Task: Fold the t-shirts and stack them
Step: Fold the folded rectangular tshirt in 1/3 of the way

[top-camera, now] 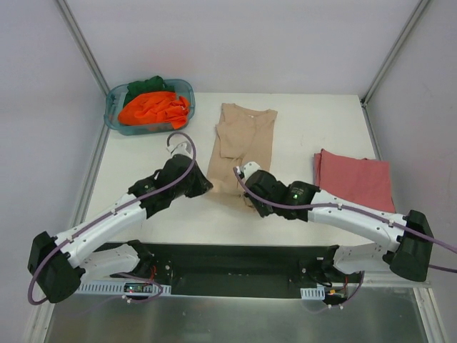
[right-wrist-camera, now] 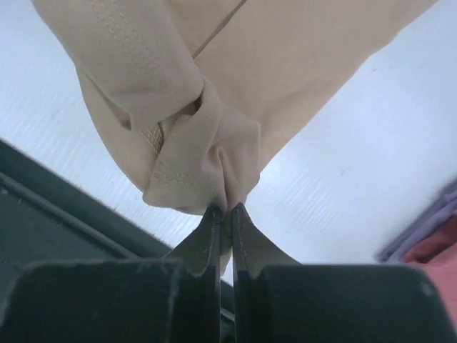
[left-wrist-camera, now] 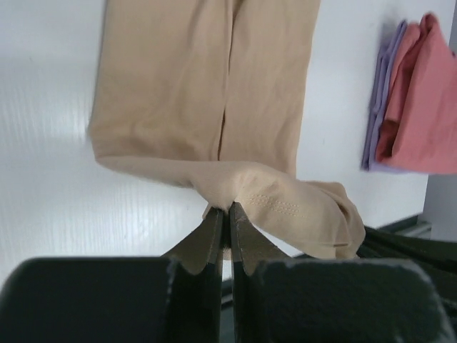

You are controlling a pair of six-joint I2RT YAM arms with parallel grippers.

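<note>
Left gripper (left-wrist-camera: 228,207): jaws pressed together on a pinch of the tan t-shirt (top-camera: 239,136) at the left corner of its near hem. Right gripper (right-wrist-camera: 228,209): likewise clamped on a bunched fold of the same hem at the right corner. The hem sags in gathers between the two pincers.

Beyond both sets of tips the shirt lies flat on the table (top-camera: 307,128), narrowed lengthwise, collar at the far end.

Handling, as judged: thin cotton, light and limp, with no stiffness. It should droop and crease between grips but is unlikely to slip. The stitched hem corners are the soundest hold, provided every layer sits in the pinch.

Well apart to the right of the right gripper lies the folded red t-shirt (top-camera: 357,182), with a lavender t-shirt (left-wrist-camera: 375,107) showing under its edge.

Far beyond and left of the left gripper, the teal tub (top-camera: 111,111) holds an orange t-shirt (top-camera: 153,108) and a dark green t-shirt (top-camera: 146,84)
</note>
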